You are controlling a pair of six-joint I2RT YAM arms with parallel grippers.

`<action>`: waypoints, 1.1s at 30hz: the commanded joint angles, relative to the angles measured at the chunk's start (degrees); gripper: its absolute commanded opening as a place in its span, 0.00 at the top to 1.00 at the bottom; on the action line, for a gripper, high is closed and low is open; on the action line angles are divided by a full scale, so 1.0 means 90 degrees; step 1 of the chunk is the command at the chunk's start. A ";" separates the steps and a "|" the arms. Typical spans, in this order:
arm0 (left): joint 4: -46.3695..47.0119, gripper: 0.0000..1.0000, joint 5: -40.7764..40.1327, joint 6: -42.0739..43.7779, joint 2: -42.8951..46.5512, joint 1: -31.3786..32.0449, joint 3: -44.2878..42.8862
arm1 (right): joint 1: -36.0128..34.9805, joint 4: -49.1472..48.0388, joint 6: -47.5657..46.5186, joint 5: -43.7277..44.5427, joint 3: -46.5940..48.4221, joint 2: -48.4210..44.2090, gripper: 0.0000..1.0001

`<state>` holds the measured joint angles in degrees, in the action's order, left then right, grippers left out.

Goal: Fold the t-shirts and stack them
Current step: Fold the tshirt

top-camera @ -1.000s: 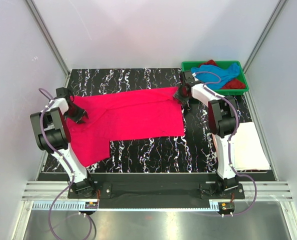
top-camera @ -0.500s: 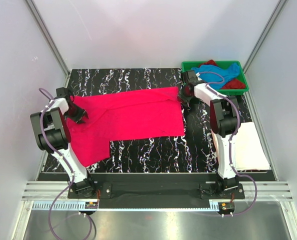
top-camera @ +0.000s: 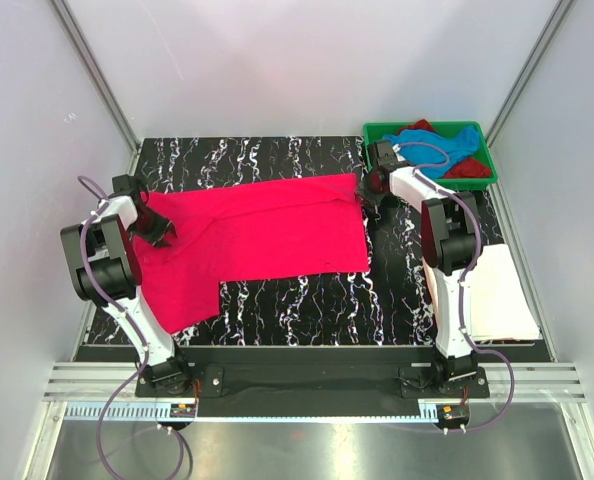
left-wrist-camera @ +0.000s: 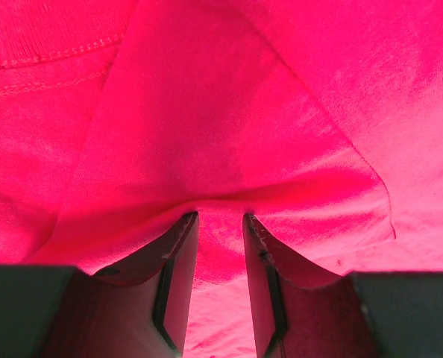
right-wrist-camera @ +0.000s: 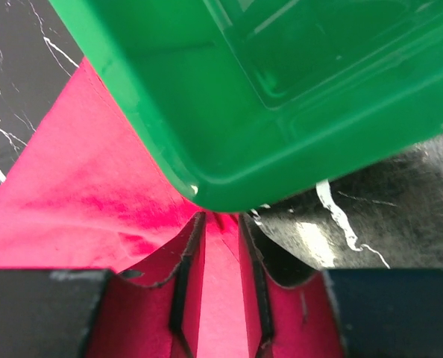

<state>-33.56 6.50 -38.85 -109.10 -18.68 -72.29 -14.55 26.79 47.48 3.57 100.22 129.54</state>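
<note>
The hot pink t-shirt lies spread across the black marbled table, with one part hanging toward the front left. My left gripper is at the shirt's left side, part open at the pink cloth; its tips sit under a raised fold. My right gripper is part open at the shirt's far right corner, tips right against the green tray. The sky blue t-shirt and dark red t-shirt lie bunched in the tray. The white t-shirt lies folded at the right edge.
The green plastic tray stands at the back right corner; its corner fills the right wrist view just ahead of the fingers. Grey walls close in on three sides. Bare table shows in front of the pink shirt.
My right gripper has shifted a little back and to the right, toward the tray. The left gripper has not moved.
</note>
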 commanded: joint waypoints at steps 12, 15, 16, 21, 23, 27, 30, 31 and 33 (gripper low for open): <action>-0.0158 0.63 -0.0205 0.0147 -0.0065 -0.0054 -0.0249 | -0.0112 -0.0076 0.0134 -0.0153 0.0065 -0.0389 0.66; -0.0177 0.63 -0.0215 0.0147 -0.0065 -0.0044 -0.0249 | -0.0122 -0.0095 0.0241 -0.0211 0.0046 -0.0321 0.67; -0.0187 0.63 -0.0215 0.0147 -0.0065 -0.0044 -0.0249 | -0.0122 -0.0115 0.0271 -0.0221 0.0026 -0.0301 0.67; -0.0148 0.63 -0.0176 0.0098 -0.0075 -0.0054 -0.0229 | -0.0132 -0.0154 0.0426 -0.0309 0.0046 -0.0155 0.69; -0.0158 0.63 -0.0176 0.0108 -0.0085 -0.0044 -0.0229 | -0.0122 -0.0222 0.0485 -0.0329 0.0007 -0.0096 0.70; -0.0187 0.63 -0.0185 0.0127 -0.0095 -0.0044 -0.0278 | -0.0122 -0.0222 0.0544 -0.0319 0.0016 -0.0027 0.71; -0.0187 0.63 -0.0195 0.0118 -0.0095 -0.0054 -0.0278 | -0.0112 -0.0232 0.0554 -0.0300 0.0006 0.0031 0.72; -0.0197 0.63 -0.0185 0.0127 -0.0095 -0.0063 -0.0278 | -0.0103 -0.0232 0.0554 -0.0280 0.0026 0.0041 0.72; -0.0206 0.63 -0.0185 0.0127 -0.0104 -0.0063 -0.0298 | -0.0093 -0.0213 0.0544 -0.0260 0.0036 0.0099 0.73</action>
<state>-34.98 6.11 -38.59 -109.36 -18.74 -73.03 -15.03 26.09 51.51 0.82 99.50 129.73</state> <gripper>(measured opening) 0.367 0.278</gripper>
